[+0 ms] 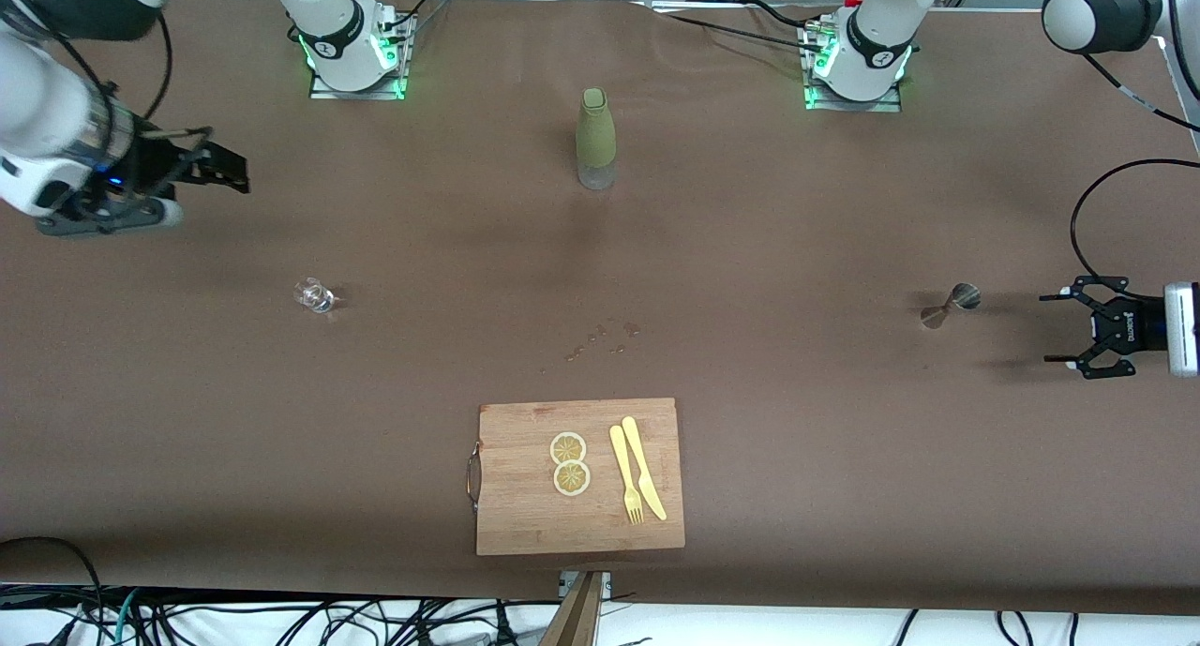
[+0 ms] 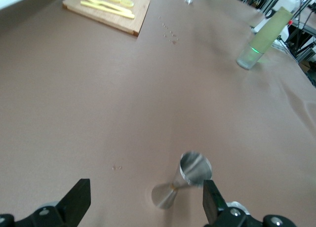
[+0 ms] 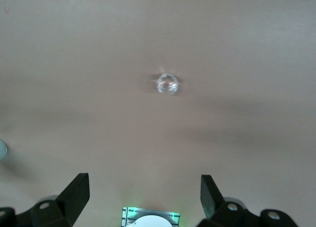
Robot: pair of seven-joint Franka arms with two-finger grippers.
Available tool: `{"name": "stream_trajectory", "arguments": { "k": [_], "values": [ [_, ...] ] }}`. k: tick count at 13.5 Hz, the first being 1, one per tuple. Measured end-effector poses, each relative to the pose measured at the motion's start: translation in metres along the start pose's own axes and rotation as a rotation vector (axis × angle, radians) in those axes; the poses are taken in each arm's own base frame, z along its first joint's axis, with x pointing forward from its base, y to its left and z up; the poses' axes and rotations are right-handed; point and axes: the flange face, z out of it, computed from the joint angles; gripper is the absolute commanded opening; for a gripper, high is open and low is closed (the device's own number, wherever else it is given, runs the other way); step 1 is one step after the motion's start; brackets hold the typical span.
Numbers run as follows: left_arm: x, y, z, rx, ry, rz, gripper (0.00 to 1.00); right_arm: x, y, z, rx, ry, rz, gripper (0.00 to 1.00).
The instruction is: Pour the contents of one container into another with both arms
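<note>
— Judging from the table, how far can the pouring be placed?

— It cannot be settled. Nearest the front camera, a wooden cutting board [image 1: 580, 477] carries two lemon slices [image 1: 569, 463] and yellow plastic cutlery [image 1: 637, 471]. Farther on, small drops [image 1: 605, 337] are seen on the brown table [image 1: 797, 458]. The small clear glass [image 1: 314, 295] and the steel hourglass-shaped jigger [image 1: 951, 305] stand apart; farthest stands the green-sleeved bottle [image 1: 595, 138]. Nothing is held: both the left gripper [image 1: 1087, 338], beside the jigger, and the right gripper [image 1: 214, 163] are opened wide. A finished pour or one still awaited fits equally.

— What is added by the wrist views?

— The jigger's mouth is shown close in the left wrist view; the glass from above in the right.
</note>
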Motion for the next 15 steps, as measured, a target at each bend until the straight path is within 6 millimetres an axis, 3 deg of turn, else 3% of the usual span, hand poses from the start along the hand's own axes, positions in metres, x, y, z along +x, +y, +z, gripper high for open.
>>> {"name": "stream_trajectory", "arguments": {
  "k": [2, 4, 9, 12, 15],
  "values": [
    [0.044, 0.006, -0.002, 0.000, -0.095, -0.094, 1.00, -0.007, 0.032, -0.014, 0.009, 0.028, 0.061, 1.00],
    [0.089, 0.017, -0.008, 0.023, -0.201, -0.202, 1.00, -0.009, 0.048, -0.019, 0.014, 0.038, 0.090, 1.00],
    [0.206, 0.057, -0.004, 0.126, -0.423, -0.403, 1.00, -0.007, 0.046, -0.036, 0.009, 0.092, 0.091, 1.00],
    [0.253, 0.074, 0.010, 0.204, -0.498, -0.571, 1.00, -0.005, 0.047, -0.038, 0.006, 0.116, 0.092, 1.00],
    [0.282, 0.086, 0.020, 0.270, -0.494, -0.738, 1.00, -0.002, 0.047, -0.040, -0.001, 0.140, 0.090, 1.00]
  ]
}}
